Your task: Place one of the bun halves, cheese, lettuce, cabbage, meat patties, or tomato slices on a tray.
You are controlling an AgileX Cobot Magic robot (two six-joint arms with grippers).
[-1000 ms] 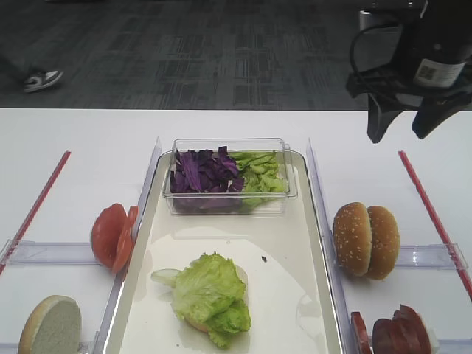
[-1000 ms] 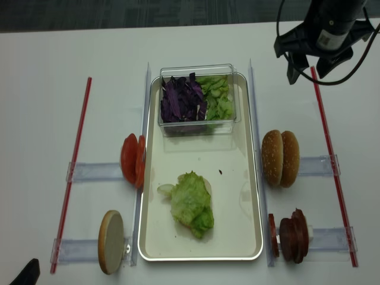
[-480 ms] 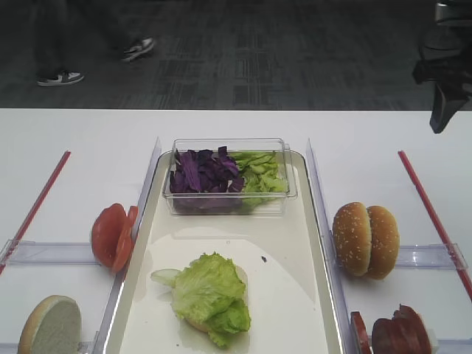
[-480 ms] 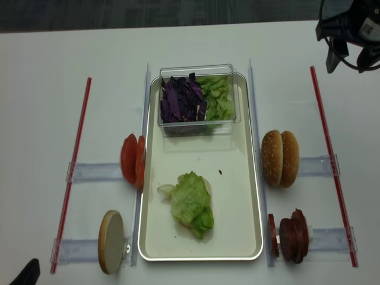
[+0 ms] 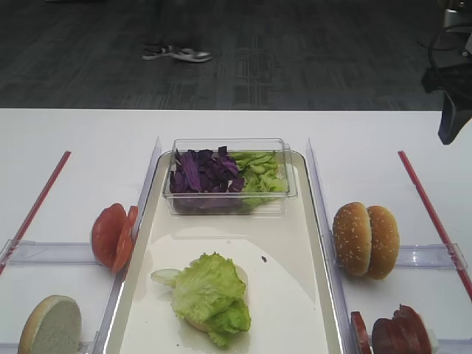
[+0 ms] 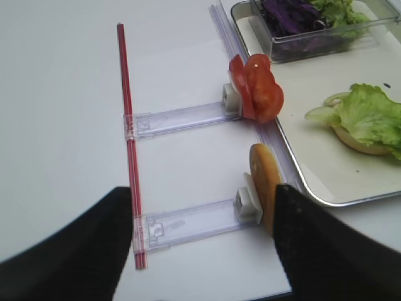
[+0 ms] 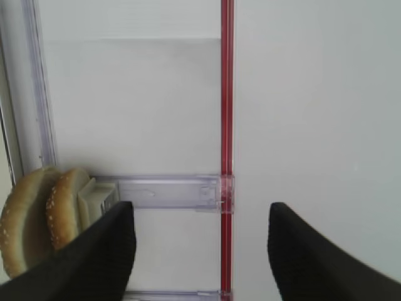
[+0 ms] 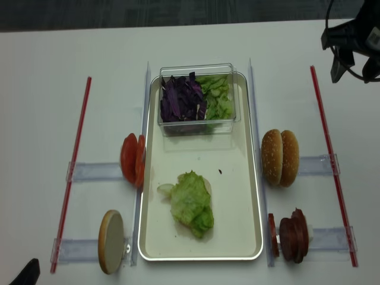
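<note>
Lettuce [image 8: 191,204] lies over a bun half on the tray [image 8: 237,178], layers stacking into a burger. Patties [image 8: 292,235], tomato [image 8: 132,160] and buns [image 8: 280,158] stand upright in racks on the desk, easy to pinch. Right tool [image 7: 197,248] hangs wide and empty beyond the red strip; left tool [image 6: 203,244] likewise wide.

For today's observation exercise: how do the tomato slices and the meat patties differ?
The tomato slices are bright red and stand left of the tray; the meat patties are dark reddish-brown and stand right of it, nearer the front. Both stand on edge in clear holders, off the tray.
</note>
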